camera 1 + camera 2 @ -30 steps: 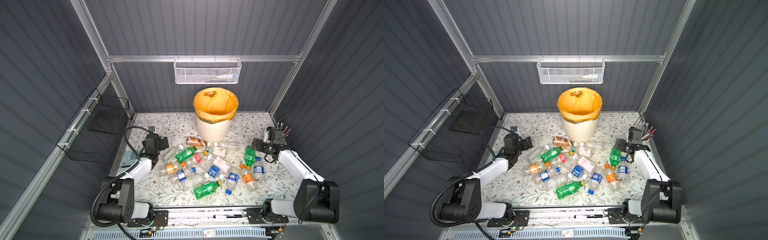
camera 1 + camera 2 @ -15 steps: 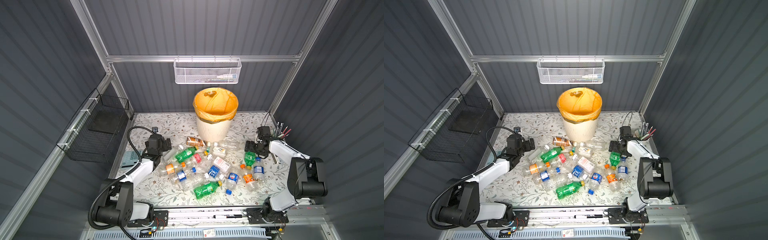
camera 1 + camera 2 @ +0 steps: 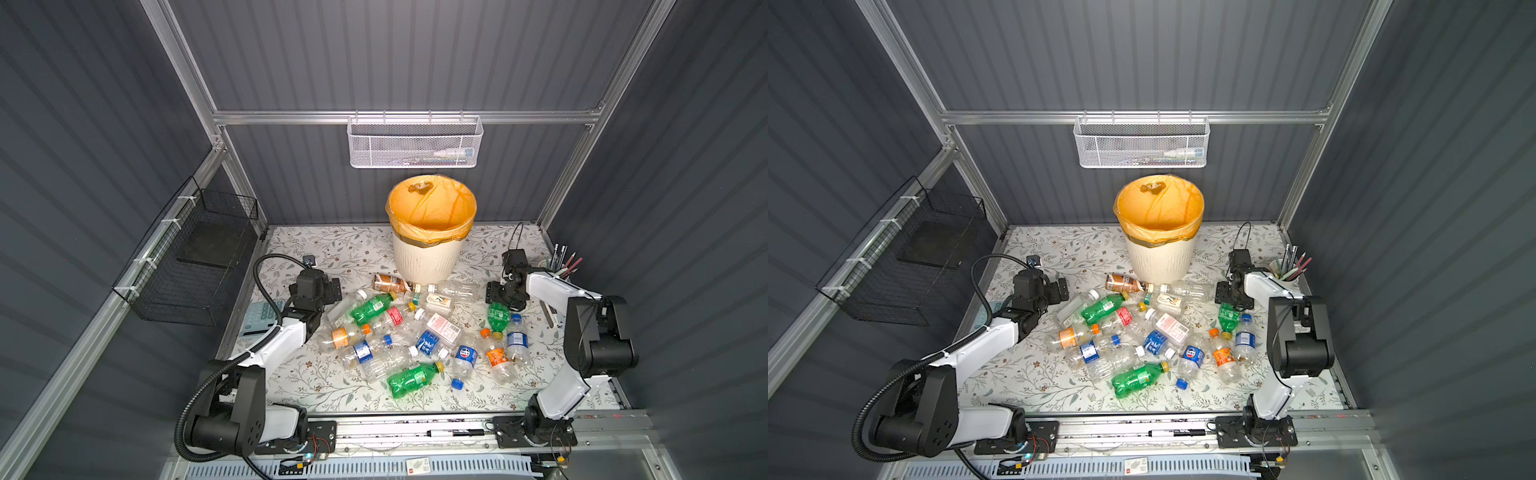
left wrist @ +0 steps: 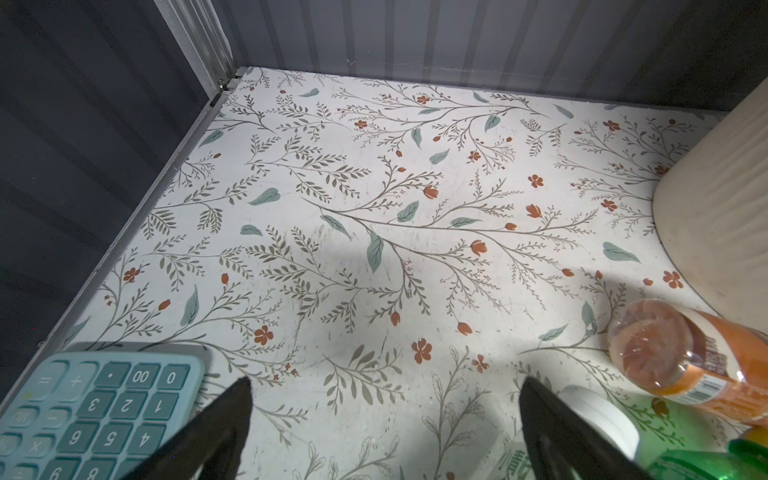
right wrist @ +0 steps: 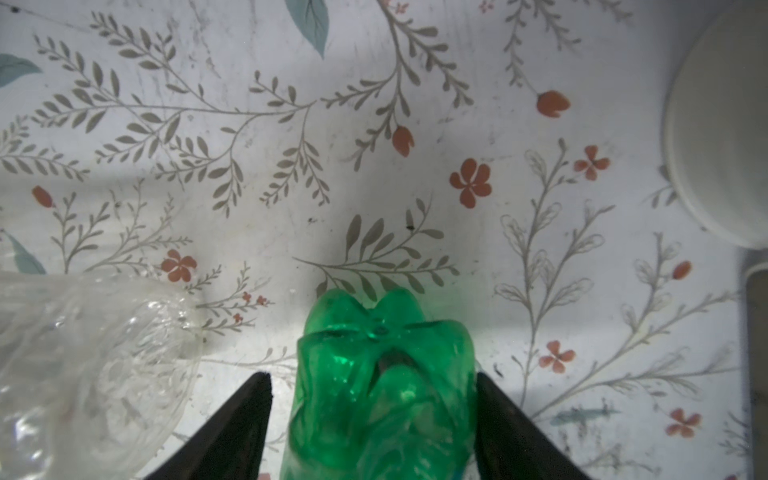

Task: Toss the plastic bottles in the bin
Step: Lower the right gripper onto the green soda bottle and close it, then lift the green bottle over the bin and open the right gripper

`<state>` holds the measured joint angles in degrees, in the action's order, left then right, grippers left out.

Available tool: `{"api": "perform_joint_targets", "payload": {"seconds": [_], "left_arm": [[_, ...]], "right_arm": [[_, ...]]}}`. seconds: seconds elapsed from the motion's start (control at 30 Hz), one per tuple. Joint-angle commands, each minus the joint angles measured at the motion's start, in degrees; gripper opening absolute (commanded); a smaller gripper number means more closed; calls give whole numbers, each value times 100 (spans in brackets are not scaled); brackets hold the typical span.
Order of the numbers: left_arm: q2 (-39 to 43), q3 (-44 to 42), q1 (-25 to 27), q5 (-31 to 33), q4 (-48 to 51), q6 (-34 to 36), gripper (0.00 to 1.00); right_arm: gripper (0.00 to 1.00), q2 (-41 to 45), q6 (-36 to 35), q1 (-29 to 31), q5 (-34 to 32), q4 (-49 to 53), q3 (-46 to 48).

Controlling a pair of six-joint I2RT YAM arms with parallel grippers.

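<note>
Several plastic bottles (image 3: 415, 332) (image 3: 1142, 332) lie in a loose pile in front of the bin (image 3: 428, 257) (image 3: 1158, 257), cream with an orange liner. My right gripper (image 3: 500, 301) (image 3: 1231, 301) (image 5: 370, 376) is low over the base end of a green bottle (image 3: 498, 316) (image 3: 1228, 318) (image 5: 382, 386). Its jaws straddle that bottle: one finger touches it, the other stands slightly off. My left gripper (image 3: 326, 291) (image 3: 1054, 291) (image 4: 385, 382) is wide open over bare floor at the pile's left edge. An orange-brown bottle (image 4: 673, 357) lies beside it, by the bin (image 4: 723, 199).
A teal calculator (image 3: 262, 318) (image 4: 91, 407) lies left of my left gripper. A crumpled clear bottle (image 5: 83, 353) sits beside the green one. A white pen cup (image 3: 559, 270) (image 5: 723, 124) stands by the right wall. A white mesh basket (image 3: 413, 143) and black wire basket (image 3: 195, 257) hang on the walls.
My right arm has swung in from the right wall and come down over the green bottle, and its jaws have narrowed round it. My left gripper has edged towards the pile.
</note>
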<state>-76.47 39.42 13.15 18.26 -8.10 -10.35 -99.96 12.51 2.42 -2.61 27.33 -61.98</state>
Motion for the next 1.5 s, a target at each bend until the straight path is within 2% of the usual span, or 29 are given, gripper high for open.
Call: {"api": "perform_joint_targets", "payload": {"seconds": [0.0,0.2,0.33,0.5,0.67,0.8,0.9,1.0,1.1,1.2,1.27,1.3,1.33,1.4,1.47], "left_arm": [[81,-16,4,92,149,-83,100],[97,8,4,162,230,-112,100],[125,4,4,182,255,-201,100],[148,-30,4,273,253,-296,100],[158,-40,4,257,230,-338,100],[149,-40,4,165,220,-380,100],[180,-41,4,19,213,-419,100],[244,-75,8,-81,211,-450,100],[322,-105,12,-116,237,-483,100],[391,-149,21,-131,247,-497,100],[413,-171,30,-122,289,-494,100],[421,-151,30,-108,344,-486,100],[429,-143,30,-94,408,-467,100],[476,-145,39,-61,497,-448,100],[564,-195,54,-44,498,-438,100]], "right_arm": [[70,-114,-34,22,-82,115,-180],[57,-94,-18,24,49,16,-318],[51,358,39,12,85,-135,-340],[45,1613,141,-91,8,-349,-415],[44,3264,290,-282,-440,-1025,-688],[45,3872,550,-345,-582,-1747,-1196],[44,3641,1036,-317,-106,-2320,-1725],[44,2748,1385,-15,467,-2495,-2532],[47,1687,1150,656,769,-2121,-3595],[49,545,1004,1180,1380,-1488,-4668],[60,-123,659,1397,1610,-769,-5558],[76,-457,438,1470,1491,-175,-6102],[98,-672,275,1515,1290,269,-6536],[99,-603,212,1503,787,548,-6636],[99,-52,155,1499,363,61,-5868]]}}
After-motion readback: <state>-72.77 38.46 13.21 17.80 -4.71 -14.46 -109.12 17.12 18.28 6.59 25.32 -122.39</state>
